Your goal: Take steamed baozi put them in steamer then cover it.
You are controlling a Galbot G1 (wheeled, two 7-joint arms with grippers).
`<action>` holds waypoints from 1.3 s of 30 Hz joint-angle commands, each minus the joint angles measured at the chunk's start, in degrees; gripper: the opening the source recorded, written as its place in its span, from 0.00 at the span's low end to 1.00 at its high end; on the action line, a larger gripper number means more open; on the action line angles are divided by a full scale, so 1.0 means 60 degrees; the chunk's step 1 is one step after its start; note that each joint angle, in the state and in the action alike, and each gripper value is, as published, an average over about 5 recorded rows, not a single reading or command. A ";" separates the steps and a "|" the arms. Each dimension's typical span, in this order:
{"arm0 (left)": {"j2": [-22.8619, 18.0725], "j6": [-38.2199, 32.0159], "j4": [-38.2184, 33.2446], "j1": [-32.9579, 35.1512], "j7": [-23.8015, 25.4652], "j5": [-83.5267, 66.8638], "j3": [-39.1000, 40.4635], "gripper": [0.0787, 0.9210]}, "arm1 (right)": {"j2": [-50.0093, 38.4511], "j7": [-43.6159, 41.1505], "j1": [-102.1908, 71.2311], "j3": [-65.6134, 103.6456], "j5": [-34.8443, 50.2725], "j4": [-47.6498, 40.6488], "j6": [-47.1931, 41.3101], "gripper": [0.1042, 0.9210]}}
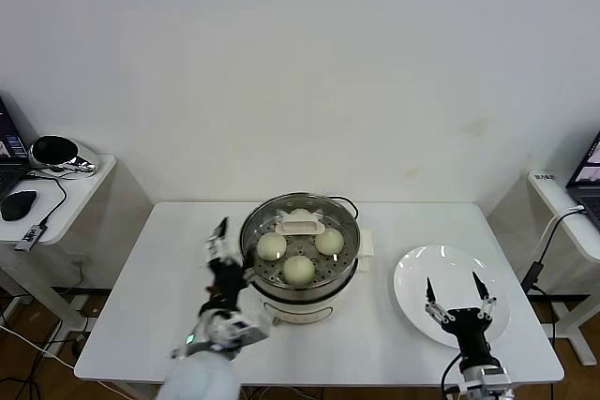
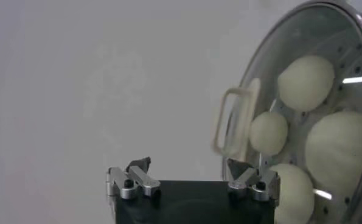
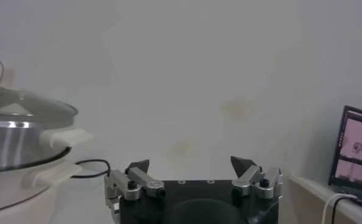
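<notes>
While the cover [image 1: 301,231] sits closed on the steamer [image 1: 300,255] near the middle of the white surface [image 1: 150,316], four steamed baozi [image 1: 299,270] lie inside on the perforated tray. The head view shows three of them plainly through the glass and the fourth is partly hidden behind the cover's cream handle [image 1: 303,225]; the left wrist view shows all four [image 2: 305,82] through the glass.

There are two claws. The left claw [image 1: 225,264] is just beside the steamer's left wall, its fingers apart and holding nothing; in its own wrist view the fingertips [image 2: 139,165] stand apart, with the cover's rim close to one of them. The right claw [image 1: 459,302] hangs over the single white plate [image 1: 417,278], well apart from the steamer on the robot's right, fingers spread and empty.

A black cable [image 3: 92,167] runs out from behind the steamer's base. Side desks flank the surface: the left one carries a mouse [image 1: 19,203] and a rounded silver-white object with a dark oval opening, the right one a laptop [image 3: 357,149].
</notes>
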 commanded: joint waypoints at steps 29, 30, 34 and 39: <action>-0.1375 -0.8600 0.1130 0.6364 -0.1639 -0.9199 -0.4526 0.88 | -0.0872 -0.0176 -0.1367 -0.1395 0.1225 0.0124 -0.0193 0.88; -0.1376 -0.8553 0.1153 0.6345 -0.1625 -0.9177 -0.4520 0.88 | -0.0863 -0.0169 -0.1384 -0.1428 0.1227 0.0134 -0.0180 0.88; -0.1381 -0.8431 0.1256 0.6266 -0.1608 -0.9114 -0.4536 0.88 | -0.0831 -0.0113 -0.1446 -0.1511 0.1214 0.0192 -0.0170 0.88; -0.1368 -0.8283 0.1262 0.6236 -0.1484 -0.9114 -0.4581 0.88 | -0.0830 -0.0083 -0.1495 -0.1453 0.1133 0.0131 -0.0150 0.88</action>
